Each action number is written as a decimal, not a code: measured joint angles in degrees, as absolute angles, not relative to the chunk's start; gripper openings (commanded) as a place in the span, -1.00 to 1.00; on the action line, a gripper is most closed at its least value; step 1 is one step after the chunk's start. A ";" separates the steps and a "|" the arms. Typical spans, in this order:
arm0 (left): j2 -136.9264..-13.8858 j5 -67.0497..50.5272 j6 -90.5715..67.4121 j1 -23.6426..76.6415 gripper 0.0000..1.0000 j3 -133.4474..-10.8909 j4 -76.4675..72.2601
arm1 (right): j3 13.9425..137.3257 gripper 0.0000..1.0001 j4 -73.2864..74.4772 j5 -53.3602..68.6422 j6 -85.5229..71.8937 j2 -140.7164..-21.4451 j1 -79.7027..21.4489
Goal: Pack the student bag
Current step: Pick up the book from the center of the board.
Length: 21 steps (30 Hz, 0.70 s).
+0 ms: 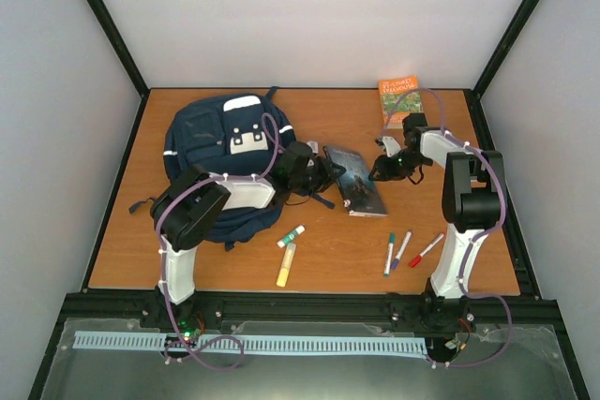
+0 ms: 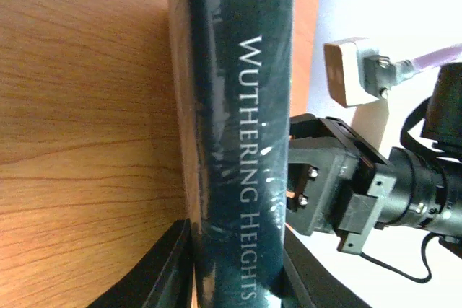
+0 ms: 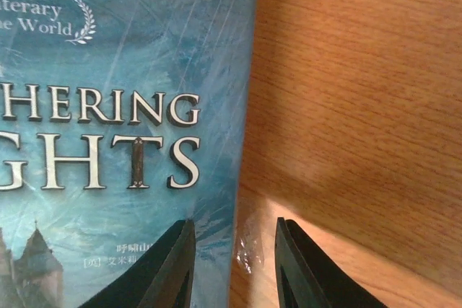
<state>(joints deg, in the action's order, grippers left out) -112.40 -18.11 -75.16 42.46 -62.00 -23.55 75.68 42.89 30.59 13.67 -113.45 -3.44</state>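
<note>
While the table carries the bag far left, the book sits mid-table, left hand clamped on its spine, right hand parted over the cover edge. Best: hold square, lift level.

I am counting items by kind on the counter.

- Student bag: I am seeing one.
- Books: I am seeing two, one dark teal book and one orange book.
- Thin pens: I am counting three, namely one green pen, one purple pen and one red pen.
- Thicker items: I am counting two, one green-and-white glue stick and one yellow marker.
- Hands: I am counting two, the left hand and the right hand.
</note>
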 measured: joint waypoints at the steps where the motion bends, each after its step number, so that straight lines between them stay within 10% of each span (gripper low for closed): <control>1: -112.14 -17.89 -75.13 42.46 -0.60 -62.00 -23.55 | 75.64 -0.36 42.89 30.70 13.67 -113.45 -3.44; 9: -112.01 -17.74 -74.52 41.98 -0.98 -61.06 -22.31 | 74.43 -0.31 41.93 31.11 13.67 -112.84 -3.31; 21: -97.08 -22.72 -55.44 40.99 -0.98 -61.54 -6.11 | 72.49 0.25 46.81 37.39 15.90 -103.28 0.45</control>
<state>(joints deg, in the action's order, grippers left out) -97.08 -22.72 -55.44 40.99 -61.54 -6.11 72.49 46.81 37.39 15.90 -103.28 0.45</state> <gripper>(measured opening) 0.232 0.598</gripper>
